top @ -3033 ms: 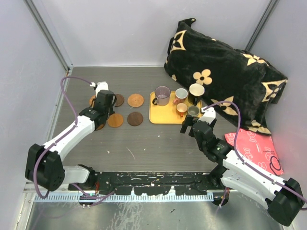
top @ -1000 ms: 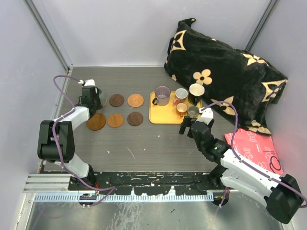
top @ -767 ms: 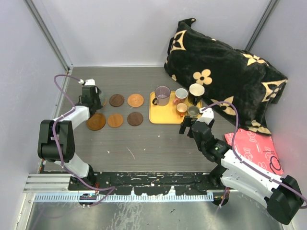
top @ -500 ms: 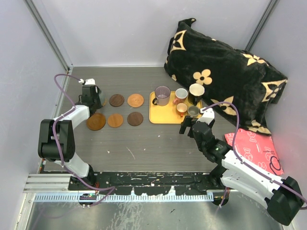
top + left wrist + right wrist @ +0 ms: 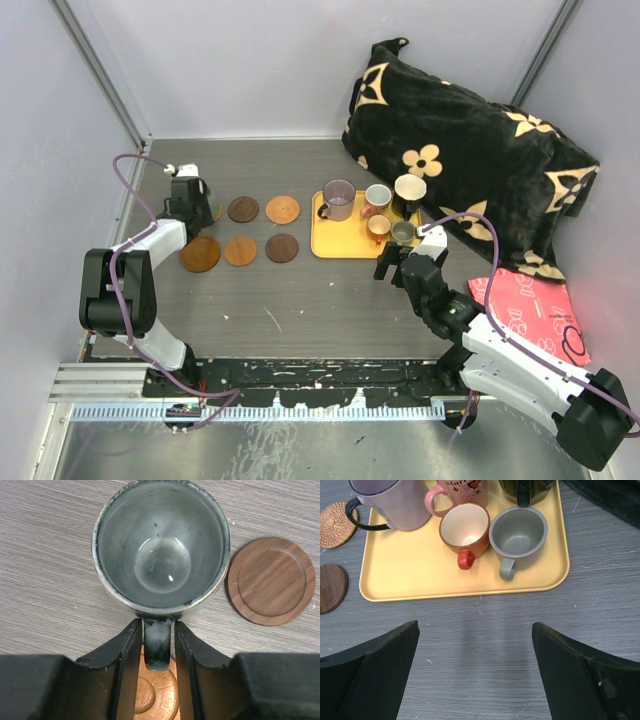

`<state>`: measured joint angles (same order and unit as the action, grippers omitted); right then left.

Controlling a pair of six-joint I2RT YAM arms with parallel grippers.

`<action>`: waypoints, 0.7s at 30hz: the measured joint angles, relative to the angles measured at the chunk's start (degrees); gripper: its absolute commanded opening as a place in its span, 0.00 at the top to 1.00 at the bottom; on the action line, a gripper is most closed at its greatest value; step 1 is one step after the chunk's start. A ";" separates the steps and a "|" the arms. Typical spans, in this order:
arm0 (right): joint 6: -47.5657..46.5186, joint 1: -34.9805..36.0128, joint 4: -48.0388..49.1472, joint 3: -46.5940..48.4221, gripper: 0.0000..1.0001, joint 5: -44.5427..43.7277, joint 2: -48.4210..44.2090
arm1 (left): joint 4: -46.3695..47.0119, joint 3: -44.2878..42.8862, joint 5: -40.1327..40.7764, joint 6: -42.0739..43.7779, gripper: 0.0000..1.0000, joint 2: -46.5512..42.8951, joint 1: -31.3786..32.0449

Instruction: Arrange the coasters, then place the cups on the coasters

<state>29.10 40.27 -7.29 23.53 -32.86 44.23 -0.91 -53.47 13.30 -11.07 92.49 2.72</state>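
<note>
Reading "start" on pink mug (image 5: 457,490) | left tool (image 5: 159,626) astride grey-green mug (image 5: 160,545) handle, grip unclear | right tool (image 5: 475,626) released

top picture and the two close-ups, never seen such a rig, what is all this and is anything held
These are two robot arms bolted to a table's near edge. The wide picture comes from a fixed camera above and behind them; each close-up comes from a camera on a wrist, showing its own black jaws. On the table lie round coasters, a yellow tray with five cups, a black flowered cushion and a red packet. The left arm has its jaws either side of the handle of a grey-green mug; whether they squeeze it I cannot tell. The right arm hovers before the tray, jaws wide open and empty.
</note>
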 measured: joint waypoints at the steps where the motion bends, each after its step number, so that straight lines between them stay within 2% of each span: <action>1: 0.00 0.00 -0.02 0.00 0.00 0.00 0.00 | 0.04 0.00 0.00 0.00 0.66 0.00 0.00; 5: 0.00 0.00 -0.02 -0.04 0.00 -0.02 -0.04 | 0.07 -0.24 -0.02 0.02 0.61 0.00 0.00; 8: 0.02 -0.02 -0.02 -0.09 0.00 -0.02 -0.33 | 0.04 -0.42 0.00 0.00 0.53 0.00 0.00; 16: 0.02 -0.02 -0.04 -0.09 0.00 0.02 -1.14 | -0.17 -0.63 1.25 -0.24 0.49 -1.05 0.00; 19: 0.02 -0.02 -0.09 -0.09 0.00 0.02 -1.62 | -0.26 -0.63 1.88 -0.46 0.51 -2.89 0.00; 21: 0.02 -0.02 -0.09 -0.09 0.00 0.04 -2.08 | -0.50 -0.63 1.92 -0.74 0.45 -4.79 0.00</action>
<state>29.12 40.25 -7.38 23.44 -32.82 42.15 -1.41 -54.11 15.22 -11.81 87.70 2.72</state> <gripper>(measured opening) 0.999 0.499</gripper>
